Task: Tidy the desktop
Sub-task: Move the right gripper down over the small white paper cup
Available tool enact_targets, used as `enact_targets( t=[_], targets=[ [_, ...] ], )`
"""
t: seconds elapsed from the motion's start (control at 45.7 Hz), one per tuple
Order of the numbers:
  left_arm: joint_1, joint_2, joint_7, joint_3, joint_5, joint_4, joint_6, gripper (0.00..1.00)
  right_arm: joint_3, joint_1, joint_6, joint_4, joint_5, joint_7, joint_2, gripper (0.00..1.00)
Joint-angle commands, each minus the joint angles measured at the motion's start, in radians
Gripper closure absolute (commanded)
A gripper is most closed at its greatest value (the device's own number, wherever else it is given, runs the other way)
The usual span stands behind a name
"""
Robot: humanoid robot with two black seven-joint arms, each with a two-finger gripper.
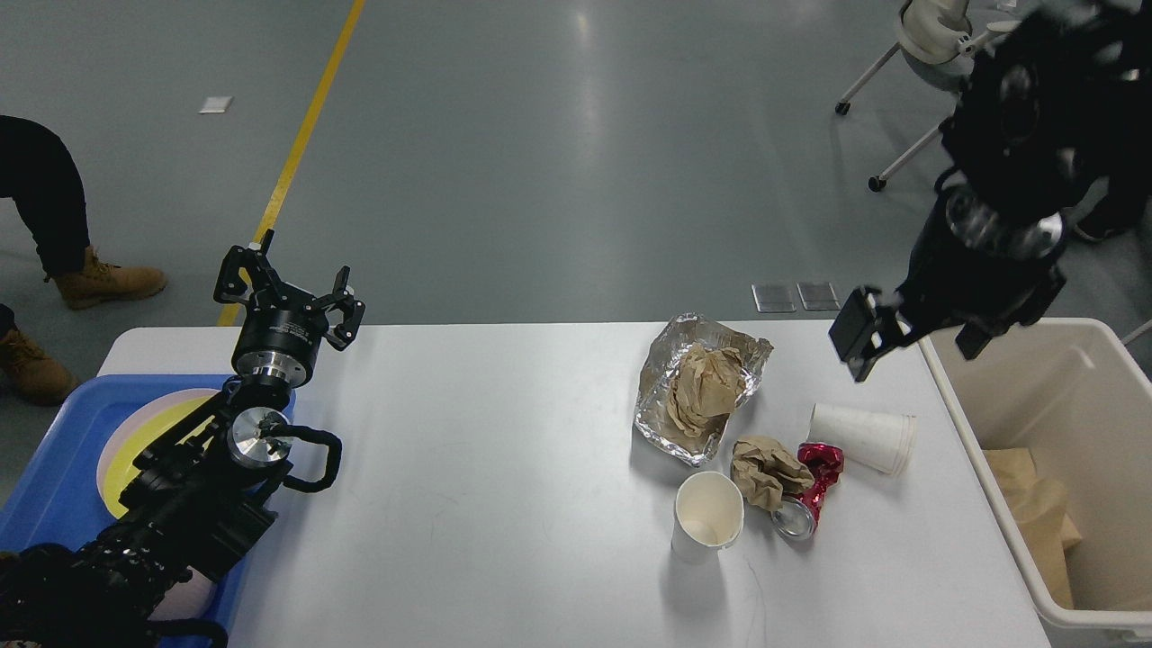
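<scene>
Where white and smooth, round-cornered desktop (504,468) spanning most of view. Cream plastic bin (1035,432) abutting right edge, blue tray (54,450) at left. Crinkled foil (661,396) cradling brown paper. Toppled white cup (862,437), upright cup (708,515), crushed red can (810,490); no legible writing. Left gripper (286,292) spread, empty. Right gripper (913,337) blurred, aperture indeterminable.

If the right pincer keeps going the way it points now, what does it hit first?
The right pincer points down and left; probably the tipped white paper cup on the desktop comes first, though depth is unclear.
</scene>
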Motion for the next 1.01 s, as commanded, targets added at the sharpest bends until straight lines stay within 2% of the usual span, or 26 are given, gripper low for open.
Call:
enact_targets(
  t=[0.0, 0.175, 0.372, 0.612, 0.831, 0.984],
  targets=[
    [-0.001, 0.000, 0.000, 0.000, 0.000, 0.000, 0.000, 0.04, 0.010, -0.003, -0.171, 0.150, 0.005, 0.002, -0.005, 0.00],
    [0.000, 0.000, 0.000, 0.000, 0.000, 0.000, 0.000, 0.04, 0.045, -0.031, -0.174, 0.141, 0.107, 0.002, -0.005, 0.00],
    [0.000, 0.000, 0.000, 0.000, 0.000, 0.000, 0.000, 0.04, 0.073, -0.167, -0.227, 0.057, 0.184, -0.003, 0.001, 0.00],
    [0.000, 0.000, 0.000, 0.000, 0.000, 0.000, 0.001, 0.04, 0.088, -0.381, -0.330, -0.075, 0.192, -0.006, 0.026, 0.00],
    [0.000, 0.000, 0.000, 0.000, 0.000, 0.000, 0.001, 0.04, 0.102, -0.499, -0.404, -0.100, 0.192, -0.008, 0.092, 0.00],
    [0.000, 0.000, 0.000, 0.000, 0.000, 0.000, 0.000, 0.04, 0.158, -0.531, -0.409, -0.100, 0.192, -0.009, 0.124, 0.00]
  ],
)
